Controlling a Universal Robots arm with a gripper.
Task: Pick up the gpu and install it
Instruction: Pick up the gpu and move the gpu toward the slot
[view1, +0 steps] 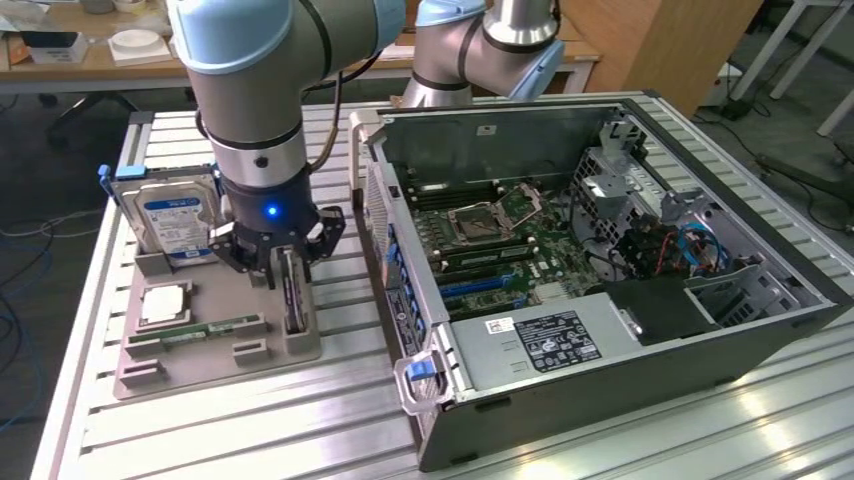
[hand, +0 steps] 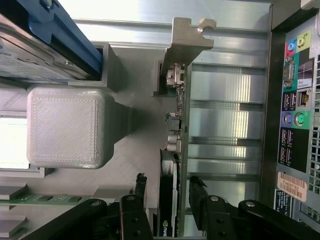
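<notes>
The gpu (view1: 295, 310) stands on edge in the grey tray (view1: 214, 362); the gripper (hand: 168, 184) straddles it, fingers (hand: 198, 190) apart from it; closing centred and square should, I think, lift it straight.

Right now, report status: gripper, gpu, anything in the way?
Gripper open, straddling the gpu. Gpu on edge in the tray slot, not lifted. Hard drive stands apart, same tray.
</notes>
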